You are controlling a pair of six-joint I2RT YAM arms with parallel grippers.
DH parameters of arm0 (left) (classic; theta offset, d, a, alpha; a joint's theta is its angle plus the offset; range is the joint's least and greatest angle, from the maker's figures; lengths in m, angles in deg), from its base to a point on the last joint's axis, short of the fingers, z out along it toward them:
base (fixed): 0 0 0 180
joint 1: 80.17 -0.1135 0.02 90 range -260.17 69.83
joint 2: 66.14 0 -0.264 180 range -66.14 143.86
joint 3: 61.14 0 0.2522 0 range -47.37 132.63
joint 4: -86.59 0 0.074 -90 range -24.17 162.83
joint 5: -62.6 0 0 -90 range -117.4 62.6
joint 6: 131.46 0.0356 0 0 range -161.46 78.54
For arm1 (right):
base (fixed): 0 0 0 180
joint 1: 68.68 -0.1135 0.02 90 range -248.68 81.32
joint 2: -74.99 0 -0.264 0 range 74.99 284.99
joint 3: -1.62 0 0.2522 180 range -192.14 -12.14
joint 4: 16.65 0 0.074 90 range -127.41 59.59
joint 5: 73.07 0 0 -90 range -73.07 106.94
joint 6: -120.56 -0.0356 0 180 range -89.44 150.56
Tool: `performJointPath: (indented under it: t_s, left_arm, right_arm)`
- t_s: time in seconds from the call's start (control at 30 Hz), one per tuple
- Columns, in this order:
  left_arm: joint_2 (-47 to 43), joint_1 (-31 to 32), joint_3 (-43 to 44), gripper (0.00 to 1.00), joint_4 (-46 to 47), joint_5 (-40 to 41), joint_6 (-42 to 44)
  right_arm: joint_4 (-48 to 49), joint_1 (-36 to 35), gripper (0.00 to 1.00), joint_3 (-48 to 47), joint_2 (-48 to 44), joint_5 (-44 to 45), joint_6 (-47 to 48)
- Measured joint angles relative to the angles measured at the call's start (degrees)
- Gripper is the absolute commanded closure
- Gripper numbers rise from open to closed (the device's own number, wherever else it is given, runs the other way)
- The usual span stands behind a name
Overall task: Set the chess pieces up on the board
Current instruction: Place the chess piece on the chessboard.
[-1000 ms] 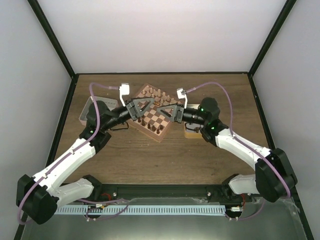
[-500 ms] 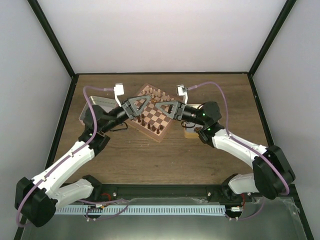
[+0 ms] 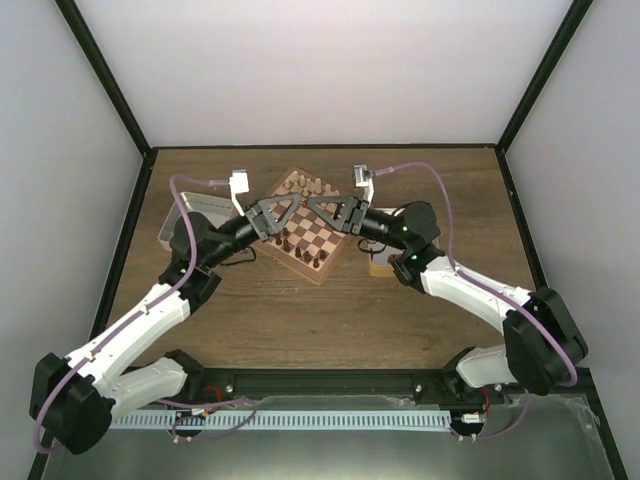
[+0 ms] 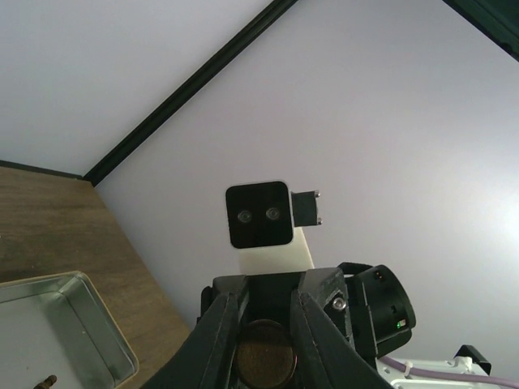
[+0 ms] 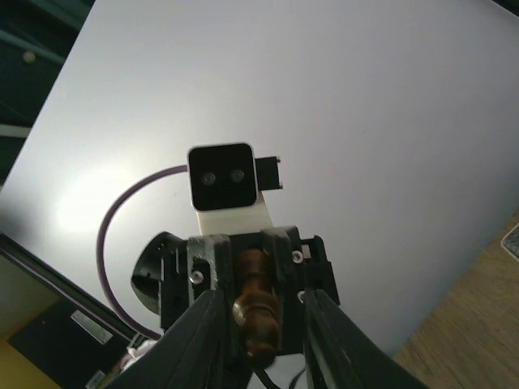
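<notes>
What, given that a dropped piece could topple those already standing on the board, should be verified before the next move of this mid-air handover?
1. Left pincer grips the chess piece: ok, its fingers pinch the base.
2. Right pincer straddles the piece: ok.
3. Right pincer clamped on the piece: not ok, a gap shows beside it.
4. Handover is above the board: ok.
5. Clearance over the standing pieces: ok.
</notes>
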Motion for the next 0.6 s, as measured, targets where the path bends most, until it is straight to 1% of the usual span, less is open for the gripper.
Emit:
performJointPath:
  t_s: [0.1, 0.17, 0.2, 0.3, 0.33, 0.43, 0.53, 0.6]
  left_arm:
    - [0.0, 0.0, -0.4, 0.95, 0.0, 0.2, 0.0]
    - [0.0, 0.0, -0.5, 0.95, 0.0, 0.2, -0.1]
    - [-0.1, 0.0, -0.5, 0.95, 0.2, 0.3, -0.1]
    - [-0.1, 0.0, -0.5, 0.94, 0.3, 0.5, -0.1]
    - [-0.1, 0.0, -0.5, 0.94, 0.3, 0.5, 0.0]
    - [-0.1, 0.0, -0.6, 0.94, 0.3, 0.9, 0.1]
    - [-0.1, 0.0, -0.6, 0.94, 0.3, 1.4, 0.1]
    - [-0.1, 0.0, -0.6, 0.94, 0.3, 1.7, 0.2]
  right_arm:
    - [-0.2, -0.1, 0.82, -0.5, 0.0, 0.5, -0.5]
    - [-0.8, -0.2, 0.84, -0.9, 0.0, 0.7, -1.0]
    - [-1.1, -0.2, 0.84, -1.0, 0.0, 0.7, -1.3]
    - [-2.1, -0.3, 0.74, -1.3, 0.0, 0.7, -1.6]
    - [-2.6, -0.3, 0.72, -1.6, 0.0, 0.6, -1.7]
    - [-3.8, -0.5, 0.71, -2.2, 0.0, 0.4, -1.5]
    - [-5.1, -0.7, 0.76, -2.3, 0.0, 0.3, -1.5]
    - [-5.7, -0.7, 0.82, -2.3, 0.0, 0.3, -1.5]
